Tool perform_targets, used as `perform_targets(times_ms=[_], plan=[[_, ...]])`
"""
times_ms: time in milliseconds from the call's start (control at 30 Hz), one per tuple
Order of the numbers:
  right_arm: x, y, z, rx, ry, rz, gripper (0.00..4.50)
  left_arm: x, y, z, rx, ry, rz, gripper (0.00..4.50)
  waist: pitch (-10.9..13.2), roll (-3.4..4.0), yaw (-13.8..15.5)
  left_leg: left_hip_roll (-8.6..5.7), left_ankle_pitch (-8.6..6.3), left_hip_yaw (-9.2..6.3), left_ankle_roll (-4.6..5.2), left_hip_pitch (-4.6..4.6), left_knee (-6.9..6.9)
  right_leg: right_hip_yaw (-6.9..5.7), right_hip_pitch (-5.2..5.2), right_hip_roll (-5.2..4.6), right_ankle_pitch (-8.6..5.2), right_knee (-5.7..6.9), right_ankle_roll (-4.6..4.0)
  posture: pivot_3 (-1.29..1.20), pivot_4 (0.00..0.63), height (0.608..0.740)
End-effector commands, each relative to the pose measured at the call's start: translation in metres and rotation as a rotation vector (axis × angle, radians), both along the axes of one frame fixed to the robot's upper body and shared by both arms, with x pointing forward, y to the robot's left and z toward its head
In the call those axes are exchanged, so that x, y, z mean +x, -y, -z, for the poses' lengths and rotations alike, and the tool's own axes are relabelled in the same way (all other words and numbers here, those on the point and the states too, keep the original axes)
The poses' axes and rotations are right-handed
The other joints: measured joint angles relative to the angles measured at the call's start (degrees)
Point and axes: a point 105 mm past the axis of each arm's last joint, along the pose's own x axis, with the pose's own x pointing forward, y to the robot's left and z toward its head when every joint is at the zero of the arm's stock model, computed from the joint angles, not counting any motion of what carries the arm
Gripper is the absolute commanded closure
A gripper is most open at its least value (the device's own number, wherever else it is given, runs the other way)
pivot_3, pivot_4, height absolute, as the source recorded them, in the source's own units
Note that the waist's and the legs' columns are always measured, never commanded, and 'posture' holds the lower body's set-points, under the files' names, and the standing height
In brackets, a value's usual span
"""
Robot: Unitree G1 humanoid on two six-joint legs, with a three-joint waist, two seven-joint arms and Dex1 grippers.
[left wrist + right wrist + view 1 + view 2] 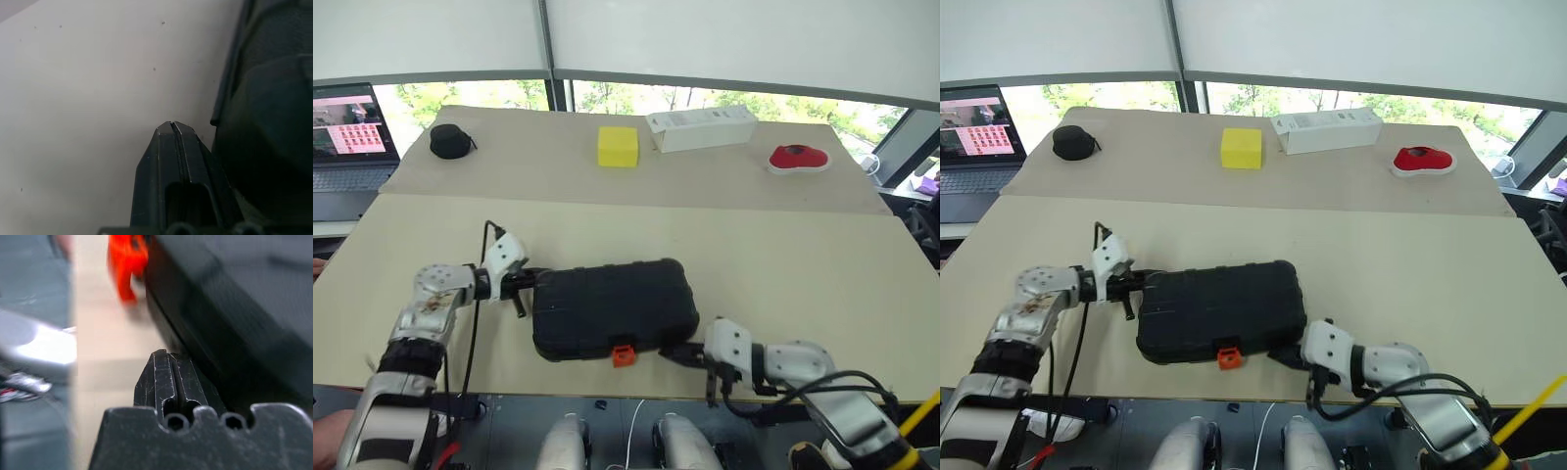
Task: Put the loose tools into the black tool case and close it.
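The black tool case [612, 307] lies closed in the lower middle of the frame on the tabletop [783, 264], orange latch [624, 354] facing the near edge. The left tool [527, 285], fingers pressed together and empty, sits at its left end; the right tool [677, 353], likewise pinched together and empty, sits at its lower right corner.

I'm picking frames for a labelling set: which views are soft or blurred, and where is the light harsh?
Right wrist view: the orange latch and the floor beside the table edge are blurred, the shut right gripper sharper. Left wrist view: the rounded black plastic tool case looms dark and soft beside the shut left gripper. Left eye view: windows behind the beige table glare bright.
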Motion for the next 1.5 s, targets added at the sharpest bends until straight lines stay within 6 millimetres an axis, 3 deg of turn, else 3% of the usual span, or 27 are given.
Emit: perform_targets(times_ms=[33, 233, 400, 500, 633, 733, 867, 1100, 1267, 1500], plan=[[0.027, 0.007, -0.023, 0.026, 0.110, 0.065, 4.50, -0.015, 0.000, -0.008, -0.050, 0.014, 0.015, 4.47, 0.00, -0.01, 0.12, 0.00, 0.00, 0.00, 0.00, 0.00, 0.00, 0.00, 0.00, -0.01, 0.00, 0.00, 0.00, 0.00, 0.150, 0.740], [0.051, 0.009, -0.029, 0.019, 0.166, 0.074, 4.50, -0.036, 0.003, -0.007, -0.111, 0.000, -0.021, 4.47, 0.02, -0.01, 0.39, -0.01, 0.00, 0.00, 0.00, 0.00, 0.00, -0.03, 0.01, -0.08, 0.02, -0.01, 0.02, 0.00, 0.150, 0.740], [0.077, 0.020, -0.036, 0.056, 0.202, 0.139, 4.50, -0.049, 0.004, -0.020, -0.236, -0.002, -0.063, 4.47, 0.04, -0.01, 0.15, -0.01, 0.00, -0.01, 0.00, 0.00, 0.01, -0.05, 0.02, -0.09, 0.03, -0.01, 0.01, 0.00, 0.150, 0.740], [0.079, 0.028, -0.038, 0.056, 0.210, 0.154, 4.50, -0.052, -0.003, -0.029, -0.263, -0.009, -0.079, 4.47, 0.04, -0.01, 0.17, -0.01, 0.00, -0.03, 0.00, 0.00, 0.00, -0.05, 0.00, -0.09, 0.03, -0.01, 0.01, 0.00, 0.150, 0.740], [0.065, 0.040, -0.034, 0.046, 0.130, 0.139, 4.50, -0.060, -0.003, -0.061, -0.323, -0.057, 0.029, 4.47, 0.05, 0.00, 0.19, 0.00, 0.00, -0.06, 0.00, 0.00, -0.01, -0.07, 0.00, -0.08, 0.03, 0.02, 0.01, 0.00, 0.150, 0.740], [0.052, 0.041, -0.023, 0.025, 0.054, 0.122, 4.50, -0.056, 0.009, -0.071, -0.284, -0.069, 0.107, 4.47, 0.06, 0.01, 0.76, -0.03, 0.00, -0.12, 0.00, 0.00, -0.02, -0.14, 0.04, -0.09, 0.03, -0.01, 0.01, 0.00, 0.150, 0.740], [0.042, 0.034, -0.017, 0.045, -0.008, 0.126, 4.50, -0.043, 0.042, -0.075, -0.273, -0.028, 0.208, 4.47, 0.06, 0.04, 0.75, -0.09, 0.00, -0.05, 0.00, 0.03, 0.00, -0.10, 0.10, -0.12, 0.03, -0.04, 0.02, 0.00, 0.150, 0.740], [0.037, 0.017, -0.014, 0.065, -0.026, 0.126, 4.50, -0.015, 0.080, -0.066, -0.237, 0.034, 0.270, 4.47, 0.06, 0.04, 0.20, -0.07, 0.00, -0.10, 0.00, -0.02, 0.01, -0.09, 0.04, 0.01, 0.03, -0.02, 0.01, 0.00, 0.150, 0.740], [0.039, 0.009, -0.017, 0.082, -0.015, 0.124, 4.50, 0.005, 0.091, -0.051, -0.170, 0.053, 0.238, 4.47, 0.06, 0.03, 0.21, -0.11, 0.00, -0.12, 0.00, -0.03, 0.01, -0.08, 0.06, 0.00, 0.03, -0.03, 0.02, 0.00, 0.150, 0.740], [0.044, 0.003, -0.023, 0.116, 0.018, 0.129, 4.50, 0.005, 0.093, -0.034, -0.136, 0.021, 0.228, 4.47, 0.06, 0.05, 0.23, -0.10, 0.00, -0.12, 0.00, -0.02, 0.01, -0.08, 0.07, -0.01, 0.03, -0.03, 0.03, 0.00, 0.150, 0.740]])
